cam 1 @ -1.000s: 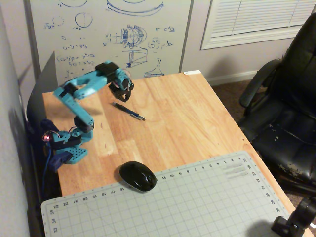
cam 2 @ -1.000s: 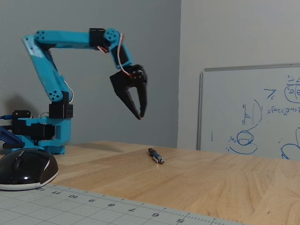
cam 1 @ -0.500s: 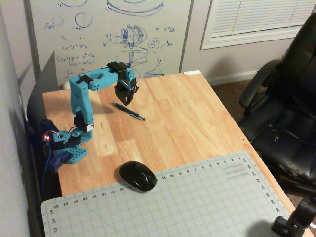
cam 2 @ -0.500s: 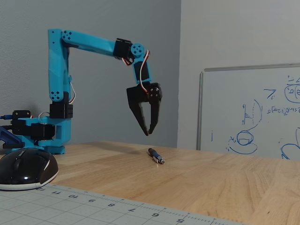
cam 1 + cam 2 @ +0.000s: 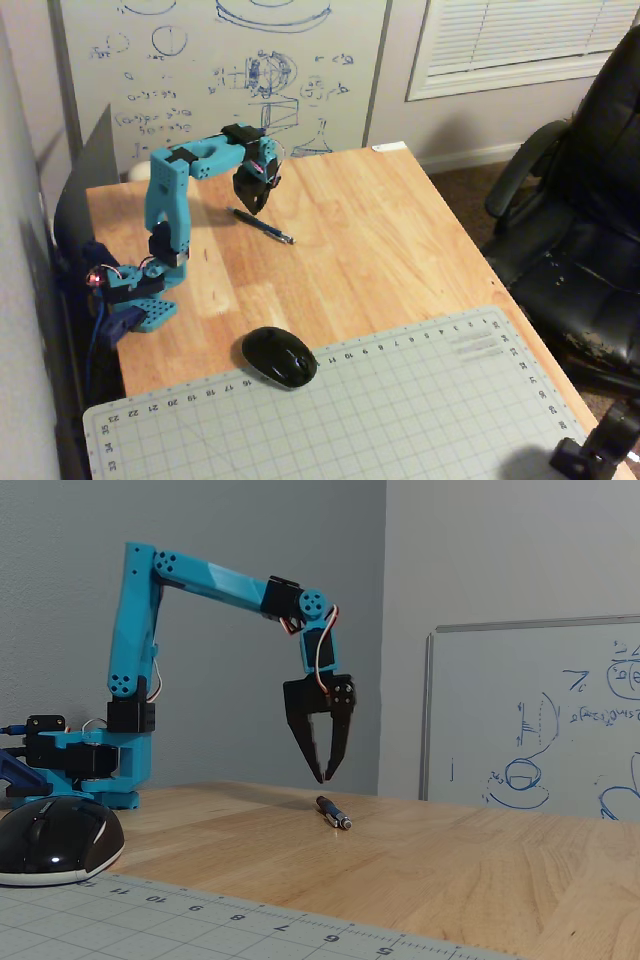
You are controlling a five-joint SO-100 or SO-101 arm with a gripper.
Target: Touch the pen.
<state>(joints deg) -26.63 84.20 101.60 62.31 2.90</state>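
On the wooden surface point(image 5: 400, 240), toward the back near the whiteboard point(image 5: 220, 70), your pen point(image 5: 260, 225) is lying flat and on a diagonal in the high fixed view, well apart from the black mouse point(image 5: 279, 357) and the cutting mat point(image 5: 400, 410) up front. In the low fixed view the pen point(image 5: 333, 812) shows end-on, silvery tip toward the camera, and nothing is touching it yet. What's changed over the last second: the upper arm swung from a folded, leaned-back pose to nearly upright, the forearm reached out, and the hand point(image 5: 324, 776) dropped from high and tilted to pointing almost straight down, just above the pen's far end. So you've basically done the approach, and what's left looks like a short descent to make contact. The hand point(image 5: 254, 205) has its fingers nearly together, just a slim gap at the tips, holding nothing. From above it seems to sit over the pen's upper-left end rather than its middle, so I'd guess a small nudge along the pen before lowering would give you a surer touch. Go down gently, since a thin pen like that will probably roll if you clip it from the side.
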